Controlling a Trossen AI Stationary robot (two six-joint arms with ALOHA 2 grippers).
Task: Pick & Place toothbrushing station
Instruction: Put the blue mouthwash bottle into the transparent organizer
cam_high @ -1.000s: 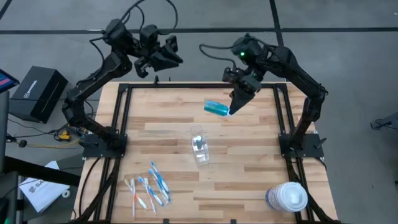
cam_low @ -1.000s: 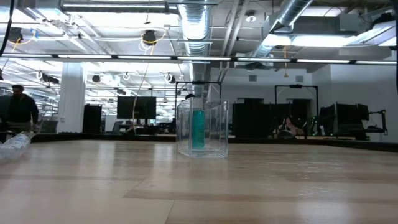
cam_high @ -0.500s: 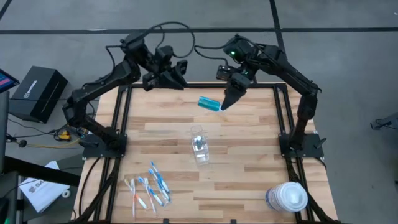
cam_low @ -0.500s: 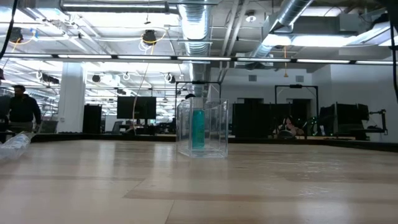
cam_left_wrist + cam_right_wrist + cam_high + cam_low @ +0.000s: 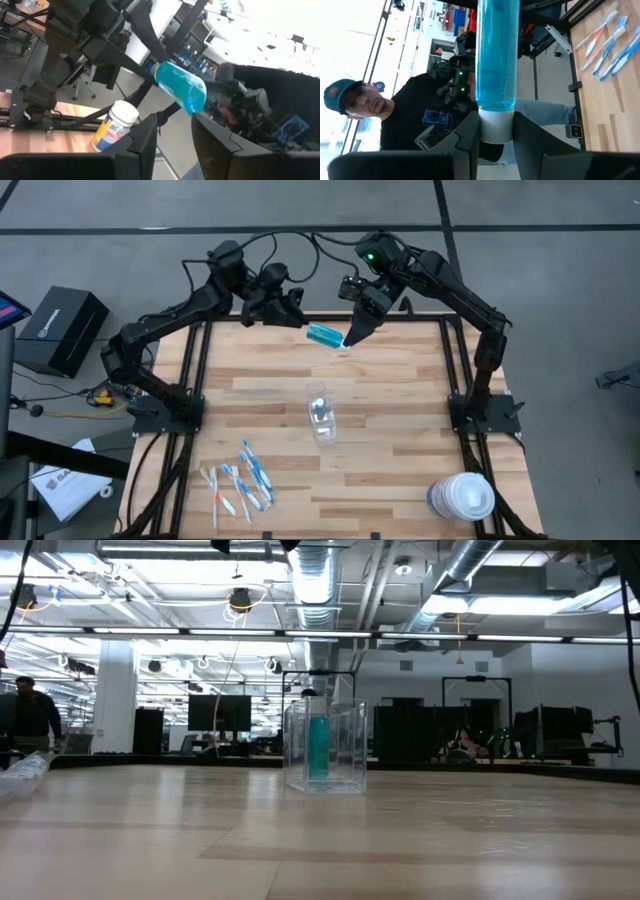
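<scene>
- Held aloft above the far edge of the wooden slatted table (image 5: 400, 420): a small teal plastic tube with a white cap (image 5: 324, 335), pinched at the cap end by the right gripper (image 5: 352, 338), fingers clamped tight on either side of the cap in the right wrist view (image 5: 496, 125).
- Just beside the tube's free end: the left gripper (image 5: 296, 315), jaws parted a little in the left wrist view (image 5: 172, 131), tube ahead of them and not yet between them; hard to say how wide, since the gap looks narrow against the tube's body.
- Risk of a fumbled handover: too small a gap on the left side would shove the tube rather than take it, twisting it out of the narrow grip on the cap.
- Risk of a drop: release by the right side before a firm hold by the left would send the tube down near the far edge, possibly off the table.
- Risk of the two wrists knocking together, being so near.
- Waiting at the table's middle: a small clear plastic cup (image 5: 319, 412) with a second teal tube standing inside (image 5: 318, 747).
- Lying near the front left corner: slim blue, white and orange toothbrushes (image 5: 240, 478), well apart from both arms.
- At the front right corner: a big round white-lidded tub (image 5: 462, 496).
</scene>
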